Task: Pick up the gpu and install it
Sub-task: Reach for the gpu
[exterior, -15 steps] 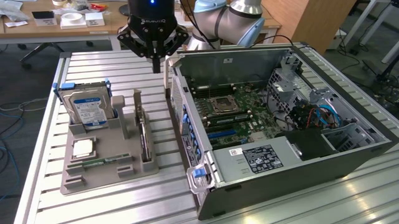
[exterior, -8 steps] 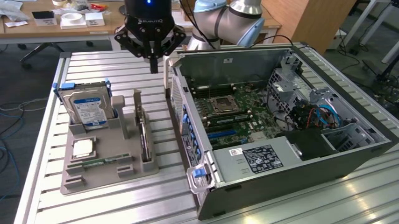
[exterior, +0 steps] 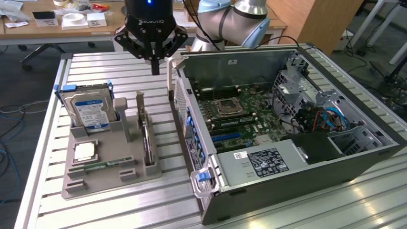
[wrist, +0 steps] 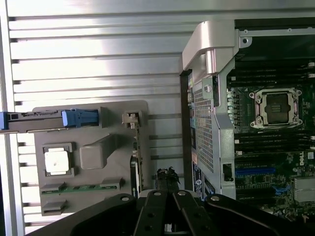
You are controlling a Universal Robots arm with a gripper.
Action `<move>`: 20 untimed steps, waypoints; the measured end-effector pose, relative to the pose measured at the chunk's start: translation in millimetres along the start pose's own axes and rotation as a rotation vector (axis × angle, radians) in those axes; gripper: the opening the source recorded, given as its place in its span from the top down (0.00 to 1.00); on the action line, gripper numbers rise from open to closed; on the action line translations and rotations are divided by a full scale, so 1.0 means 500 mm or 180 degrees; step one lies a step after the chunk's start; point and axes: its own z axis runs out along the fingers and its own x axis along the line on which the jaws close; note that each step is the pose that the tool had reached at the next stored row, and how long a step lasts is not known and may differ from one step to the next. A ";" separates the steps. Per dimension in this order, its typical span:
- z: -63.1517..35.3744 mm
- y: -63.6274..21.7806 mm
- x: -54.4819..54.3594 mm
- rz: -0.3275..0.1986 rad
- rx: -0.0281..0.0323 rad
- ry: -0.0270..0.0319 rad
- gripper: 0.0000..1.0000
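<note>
The gpu (exterior: 148,143) stands on its edge in a slot along the grey tray (exterior: 108,183), on the side nearest the computer case. In the wrist view the gpu (wrist: 138,162) is a thin edge-on strip with its silver bracket (wrist: 132,119) at one end. My gripper (exterior: 154,69) hangs above the slatted table, beside the tray and just outside the case wall. Its fingers are shut to a point with nothing between them. The wrist view has the gripper (wrist: 167,184) close beside the card's edge, apart from it.
The open computer case (exterior: 286,129) lies on the exterior view's right with its motherboard (exterior: 241,114) exposed. The tray also carries a blue-labelled hard drive (exterior: 92,112), a processor (exterior: 85,151) and a green memory stick (exterior: 105,165). Desks and cables lie behind the table.
</note>
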 end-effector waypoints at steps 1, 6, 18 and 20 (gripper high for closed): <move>0.000 0.000 0.000 0.0000 0.0000 0.0000 0.89; 0.000 0.000 0.002 0.0000 0.0000 0.0000 0.89; 0.000 0.000 0.006 0.0000 0.0000 0.0000 0.89; 0.000 -0.001 0.010 0.0000 0.0000 0.0000 0.89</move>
